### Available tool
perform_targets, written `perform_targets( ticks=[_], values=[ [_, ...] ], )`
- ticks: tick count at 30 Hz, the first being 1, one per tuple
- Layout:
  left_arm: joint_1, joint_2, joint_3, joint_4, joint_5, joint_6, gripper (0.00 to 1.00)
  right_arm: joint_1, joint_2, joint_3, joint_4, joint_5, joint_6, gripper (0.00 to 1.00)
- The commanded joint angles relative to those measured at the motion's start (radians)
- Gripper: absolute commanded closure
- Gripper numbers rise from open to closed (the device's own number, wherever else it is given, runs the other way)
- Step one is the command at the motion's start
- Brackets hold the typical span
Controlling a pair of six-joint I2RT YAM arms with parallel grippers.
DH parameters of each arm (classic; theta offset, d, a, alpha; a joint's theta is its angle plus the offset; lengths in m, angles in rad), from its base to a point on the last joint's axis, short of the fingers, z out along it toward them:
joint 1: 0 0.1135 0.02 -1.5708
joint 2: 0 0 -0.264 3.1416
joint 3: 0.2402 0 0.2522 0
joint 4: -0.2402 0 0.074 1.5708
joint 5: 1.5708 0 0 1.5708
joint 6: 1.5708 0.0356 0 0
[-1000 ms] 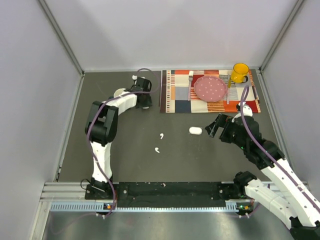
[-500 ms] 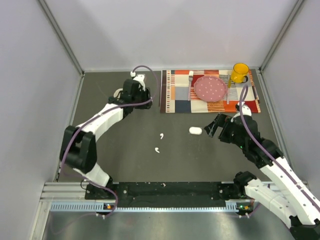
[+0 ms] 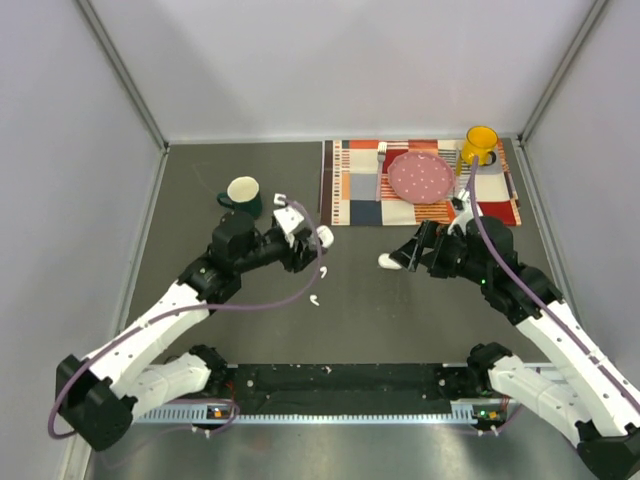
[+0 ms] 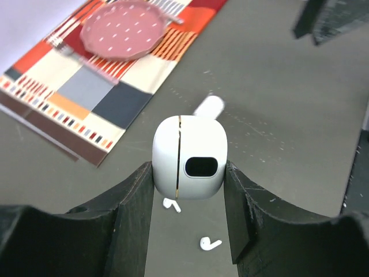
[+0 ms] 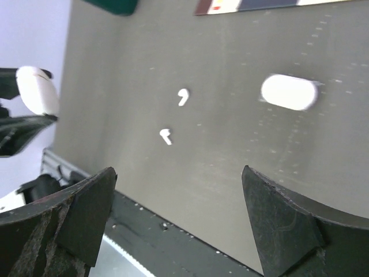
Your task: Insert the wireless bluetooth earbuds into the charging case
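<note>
A white rounded charging case [image 4: 189, 157] with a thin seam and a dark oval patch sits clamped between the black fingers of my left gripper [image 4: 189, 168], held above the grey table. From above, that case [image 3: 322, 238] hangs at mid-table in my left gripper [image 3: 311, 241]. Two tiny white earbuds [image 4: 171, 203] [image 4: 210, 243] lie loose on the table just under it; the right wrist view shows both earbuds [image 5: 183, 97] [image 5: 166, 136]. My right gripper [image 5: 179, 222] [image 3: 409, 254] hovers open and holds nothing.
A white oblong capsule [image 3: 390, 261] [image 5: 288, 92] lies on the table by the right gripper. A green mug [image 3: 243, 193] stands back left. At the back right, a striped placemat [image 3: 355, 205] carries a pink plate [image 3: 420, 177], cutlery and a yellow mug [image 3: 480, 145].
My left arm swung from beside the green mug at the back to mid-table, carrying the case. The right gripper moved left, over the white capsule.
</note>
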Motion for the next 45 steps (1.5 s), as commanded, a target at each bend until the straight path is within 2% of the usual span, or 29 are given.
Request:
perform_targets(
  ticks=[1,7,11,18,23,45],
  values=[
    [-0.043,-0.084,-0.042,0.072,0.141,0.147,1.0,-0.01,0.016,0.062,0.131,-0.212,-0.019,0.12],
    [-0.12,-0.124,-0.05,0.04,0.17,0.211,1.0,-0.007,0.041,0.065,0.184,-0.292,-0.006,0.23],
    [-0.193,-0.128,-0.039,0.003,0.086,0.236,1.0,0.034,0.062,0.088,0.217,-0.33,0.014,0.25],
    [-0.295,-0.105,-0.01,-0.031,-0.067,0.299,1.0,0.18,0.13,0.149,0.234,-0.27,0.006,0.26],
    [-0.35,-0.086,0.013,-0.048,-0.115,0.32,1.0,0.237,0.181,0.169,0.243,-0.255,0.0,0.28],
    [-0.394,-0.085,0.031,-0.046,-0.152,0.309,1.0,0.286,0.256,0.169,0.237,-0.255,-0.012,0.5]
  ],
)
